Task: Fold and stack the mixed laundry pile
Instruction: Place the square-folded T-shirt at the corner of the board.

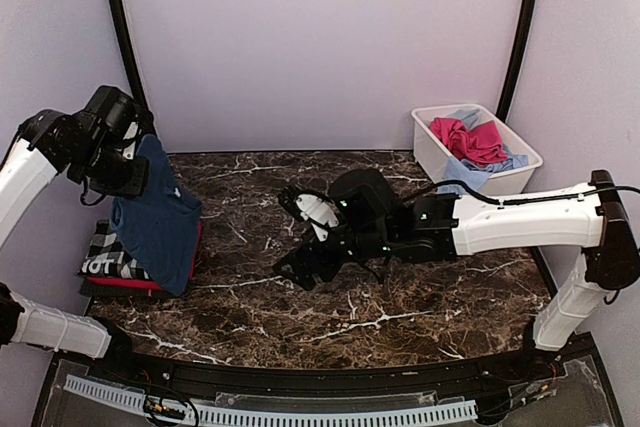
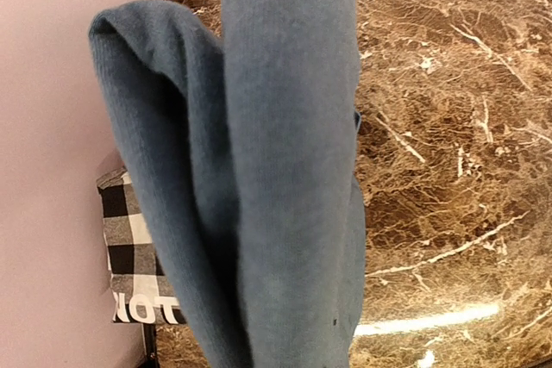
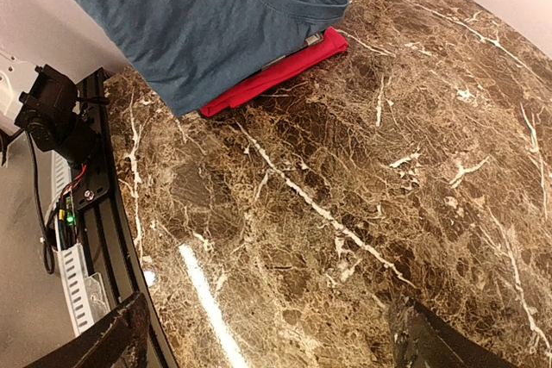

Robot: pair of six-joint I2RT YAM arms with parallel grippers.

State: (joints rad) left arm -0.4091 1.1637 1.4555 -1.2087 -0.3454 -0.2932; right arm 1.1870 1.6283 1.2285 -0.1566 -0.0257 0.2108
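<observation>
— what's the left pincer (image 1: 135, 162) doing?
— it's clenched on the top edge of the navy blue tee (image 1: 160, 227), raised at about 9 o'clock over the marble table (image 1: 400, 297). in its own wrist view the cloth fills the middle of the frame and hides the fingers.
— and the right pincer (image 1: 300, 237)?
— spread wide and holding nothing. it hovers low over bare marble near the middle of the table, and its jaws face 9 o'clock, toward the tee.
— which way does the tee run?
— its long axis runs from 12 to 6 o'clock and slopes down from the grip. the lower part lies over the stack. the collar shows on the edge turned toward 3 o'clock.
— what's in that stack?
— a checked garment (image 2: 129, 239) with white lettering, with a red tee (image 3: 276, 75) peeking out beneath along the 3 o'clock side. all of it sits at 9 o'clock, against the wall.
— where's the rest of the laundry?
— at 2 o'clock, in a white tub (image 1: 425, 152). a pink piece (image 1: 470, 139) is bunched on top, and a light blue piece (image 1: 462, 172) spills over the near rim.
</observation>
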